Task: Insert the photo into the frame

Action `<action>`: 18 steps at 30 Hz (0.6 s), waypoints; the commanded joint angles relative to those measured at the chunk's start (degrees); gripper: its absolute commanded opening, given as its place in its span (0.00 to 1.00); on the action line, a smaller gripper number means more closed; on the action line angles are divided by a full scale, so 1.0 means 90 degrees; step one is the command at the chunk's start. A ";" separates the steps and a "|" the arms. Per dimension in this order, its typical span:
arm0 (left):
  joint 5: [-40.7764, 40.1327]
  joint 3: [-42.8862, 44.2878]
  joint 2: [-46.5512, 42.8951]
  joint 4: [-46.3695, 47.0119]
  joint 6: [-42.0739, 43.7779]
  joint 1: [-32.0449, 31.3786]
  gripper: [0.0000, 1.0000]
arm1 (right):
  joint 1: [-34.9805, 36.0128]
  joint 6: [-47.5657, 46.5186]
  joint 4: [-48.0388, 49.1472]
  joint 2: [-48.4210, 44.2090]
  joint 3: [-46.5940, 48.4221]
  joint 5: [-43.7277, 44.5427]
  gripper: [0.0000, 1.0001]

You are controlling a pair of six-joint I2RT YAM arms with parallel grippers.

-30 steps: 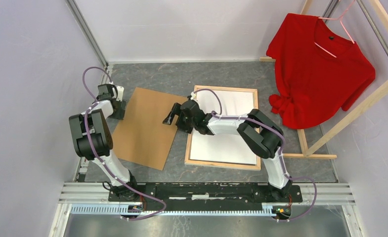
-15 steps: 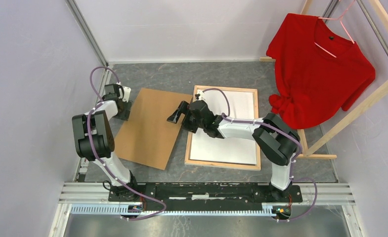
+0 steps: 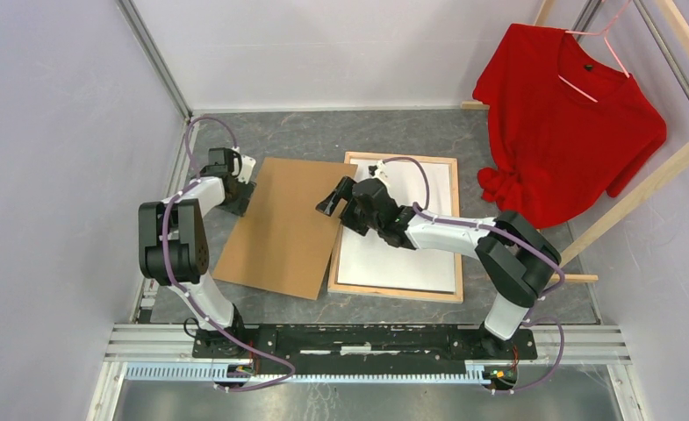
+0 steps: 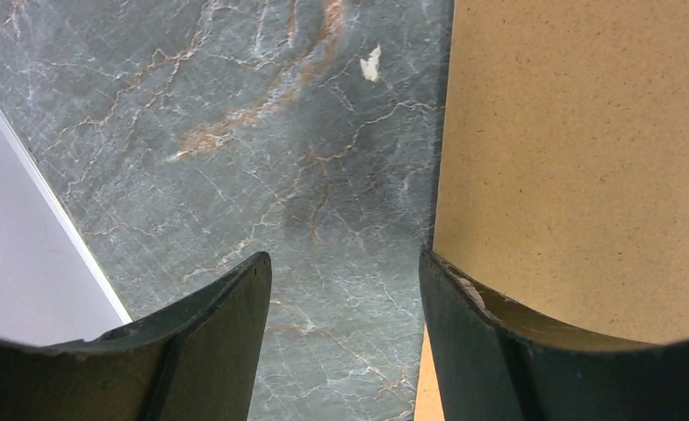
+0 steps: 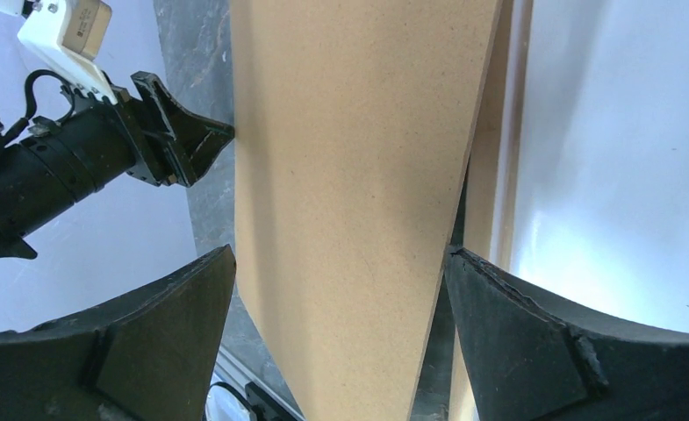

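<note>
The frame [image 3: 336, 263] lies flat at the table's middle with its bare light-wood side up. Inside it lies the photo [image 3: 415, 250], plain white side up; it also shows in the right wrist view as the photo [image 5: 621, 149] beside the frame's rail [image 5: 491, 175]. A brown hardboard sheet [image 3: 279, 232] lies left of the frame, its right edge over the frame's left rail. My right gripper [image 3: 333, 200] hovers open at that edge, the hardboard [image 5: 358, 175] passing between its fingers. My left gripper [image 3: 242, 189] is open at the board's far left edge, and its right finger [image 4: 481, 342] meets the hardboard [image 4: 586, 149].
A red shirt [image 3: 569, 123] hangs on a pink hanger from a bare-wood rack [image 3: 630, 197] at the back right. Pale walls close in the left and back. The arms' mounting rail [image 3: 367, 338] runs along the near edge. Grey marble tabletop [image 4: 261, 132] shows beside the board.
The hardboard has slid right and now overlaps the frame's left rail. My left gripper followed it rightward. My right gripper shifted right and slightly back, its arm folding in.
</note>
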 commanded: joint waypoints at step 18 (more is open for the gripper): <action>0.0852 -0.0432 0.0290 -0.0827 -0.0394 -0.0361 0.72 | 0.0083 -0.1407 -0.2632 -0.0633 0.0708 -0.0188 0.98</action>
